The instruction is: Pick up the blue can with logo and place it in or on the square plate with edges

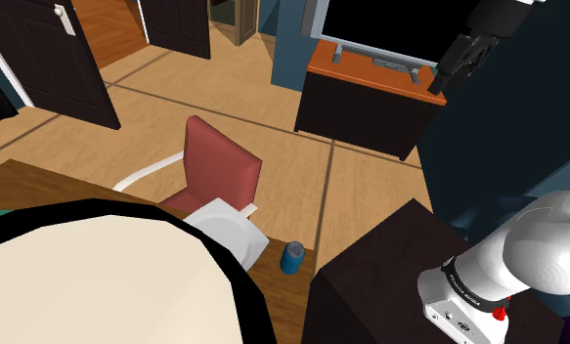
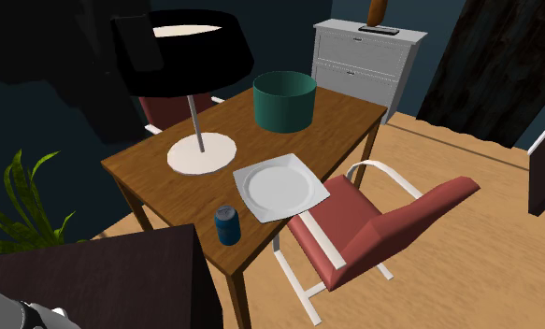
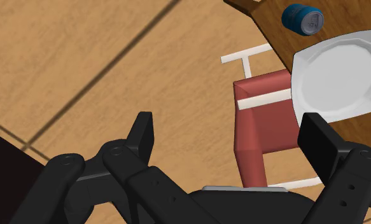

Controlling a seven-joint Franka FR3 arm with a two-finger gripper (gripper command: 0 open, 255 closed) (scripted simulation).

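A blue can with a pale logo stands upright near the wooden table's front edge. Its top rim shows in the shoulder view. A white square plate with raised edges lies just behind it, nothing on it. In the wrist view the can and the plate lie far beyond the fingers. My black gripper is open and holds nothing. It hangs high over the floor, off the table's chair side. In the shoulder view the gripper is at the upper right, far from the can.
A red chair with a white frame stands by the plate's side of the table. A lamp with a black shade and a green round tub sit further back. The shade hides much of the table in the shoulder view. The dark stand is close to the can.
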